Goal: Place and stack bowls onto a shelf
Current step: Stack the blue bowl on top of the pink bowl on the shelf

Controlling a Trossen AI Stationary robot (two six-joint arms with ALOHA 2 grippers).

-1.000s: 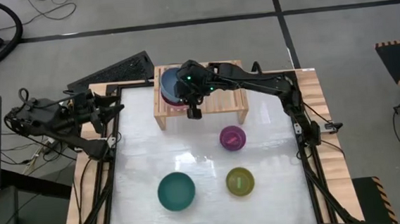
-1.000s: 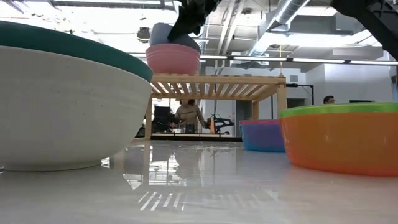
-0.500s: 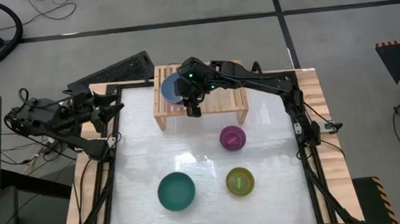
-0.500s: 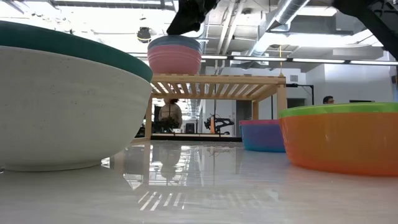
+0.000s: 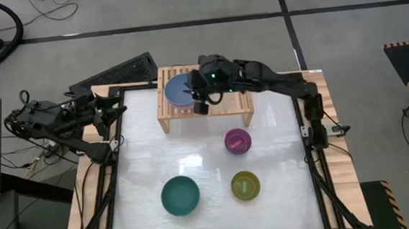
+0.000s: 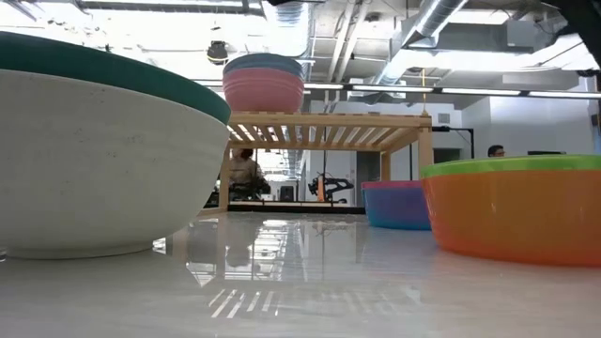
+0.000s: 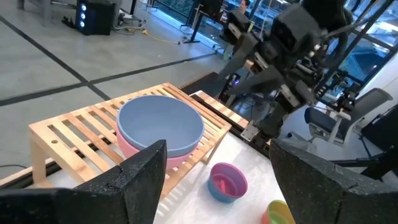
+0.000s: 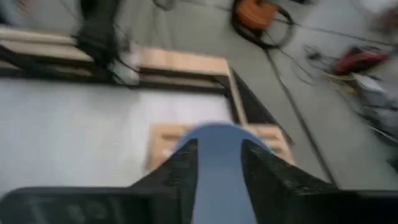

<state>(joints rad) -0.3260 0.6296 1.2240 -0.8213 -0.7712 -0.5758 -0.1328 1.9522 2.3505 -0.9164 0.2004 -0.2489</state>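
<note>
Since before, the right gripper (image 5: 199,106), jaws apart, has left the blue-grey bowl (image 5: 178,91) nested in the pink bowl (image 6: 262,92).

Two dark jointed arms (image 5: 274,81), green light

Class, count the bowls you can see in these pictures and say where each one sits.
5: a blue-grey bowl nested in a pink bowl on the shelf; purple bowl, teal bowl and olive-green bowl on the table. More could be hidden inside the stack.

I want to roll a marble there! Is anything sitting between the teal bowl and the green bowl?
No. In the high view, only bare white table lies between the teal bowl and the olive-green bowl. The purple bowl sits farther back.
</note>
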